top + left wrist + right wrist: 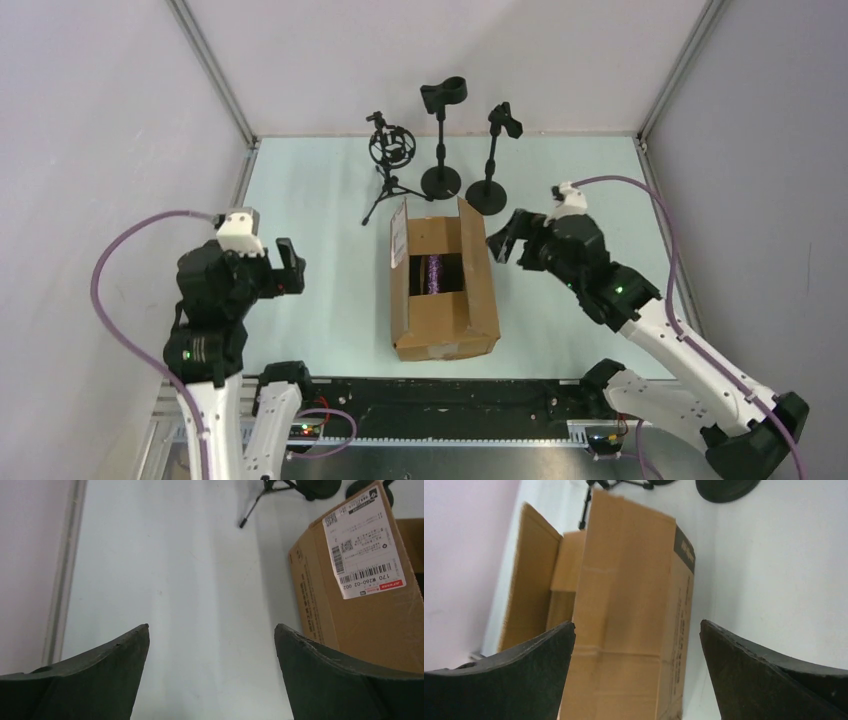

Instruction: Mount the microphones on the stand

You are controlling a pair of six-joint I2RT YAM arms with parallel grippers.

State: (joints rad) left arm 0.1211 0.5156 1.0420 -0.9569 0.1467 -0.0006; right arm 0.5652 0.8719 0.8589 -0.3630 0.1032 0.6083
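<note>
A purple glitter microphone [436, 272] lies inside an open cardboard box [445, 320] at the table's middle. The cream and the black microphones are hidden. Three black stands are at the back: a tripod with a shock mount [389, 150], a tall round-base stand with a clip [442, 120] and a shorter round-base stand [492, 160]. My left gripper [283, 268] is open and empty, left of the box; in the left wrist view [212, 630] it looks over bare table. My right gripper [508, 240] is open and empty beside the box's right flap, which shows in the right wrist view [636, 627].
The box has upright flaps [400, 240] and a shipping label on its left side [364, 542]. The tripod's leg [255, 507] reaches toward the box. Grey walls with metal rails [215, 75] close in the table on three sides.
</note>
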